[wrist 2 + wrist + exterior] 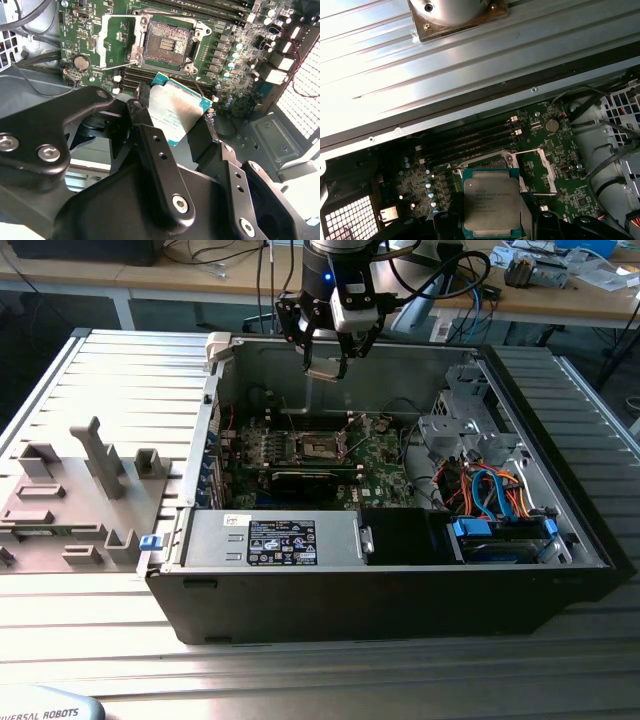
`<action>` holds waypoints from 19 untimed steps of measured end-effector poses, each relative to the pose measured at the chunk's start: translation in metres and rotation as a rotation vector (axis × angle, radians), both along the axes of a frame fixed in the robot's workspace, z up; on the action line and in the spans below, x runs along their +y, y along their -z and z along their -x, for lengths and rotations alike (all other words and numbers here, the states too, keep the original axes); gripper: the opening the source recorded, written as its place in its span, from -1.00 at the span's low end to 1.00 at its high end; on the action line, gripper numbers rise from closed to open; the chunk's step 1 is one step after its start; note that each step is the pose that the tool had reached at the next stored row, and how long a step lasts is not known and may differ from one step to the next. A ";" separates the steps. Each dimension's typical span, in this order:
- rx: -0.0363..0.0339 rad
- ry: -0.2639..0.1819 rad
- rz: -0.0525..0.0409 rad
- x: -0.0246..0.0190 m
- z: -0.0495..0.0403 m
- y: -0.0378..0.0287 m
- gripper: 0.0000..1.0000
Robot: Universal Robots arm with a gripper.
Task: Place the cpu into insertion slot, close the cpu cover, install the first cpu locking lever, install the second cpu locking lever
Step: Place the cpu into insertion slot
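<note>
Exterior view: gripper (329,364) hangs high above open case (400,590), over board (385,465). Cpu (322,372) pinched between fingers, well apart from slot (318,447), which looks bare, though small here.
Second wrist view: fingers closed on cpu's opposite edges, chip tilted. Slot clearly bare, cover (105,37) flipped open just beside it.
First wrist view: cpu's metal top faces camera, hides most of slot. Cover frame shows beside chip.

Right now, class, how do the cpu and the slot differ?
The cpu hangs in the claw, clear of the board; the slot sits fixed on that green board. The cpu's top is pale silver; the slot is a dark, empty recess. Both are square.
</note>
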State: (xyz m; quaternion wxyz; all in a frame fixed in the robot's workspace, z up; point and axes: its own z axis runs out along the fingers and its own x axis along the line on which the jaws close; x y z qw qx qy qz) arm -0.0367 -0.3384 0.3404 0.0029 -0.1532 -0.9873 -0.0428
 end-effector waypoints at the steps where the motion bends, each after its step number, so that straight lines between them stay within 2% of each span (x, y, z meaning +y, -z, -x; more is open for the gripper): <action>1: 0.0000 0.000 0.0000 0.0000 0.0000 0.0000 0.08; 19: 0.0000 0.008 0.0000 0.0000 0.0000 0.0000 0.08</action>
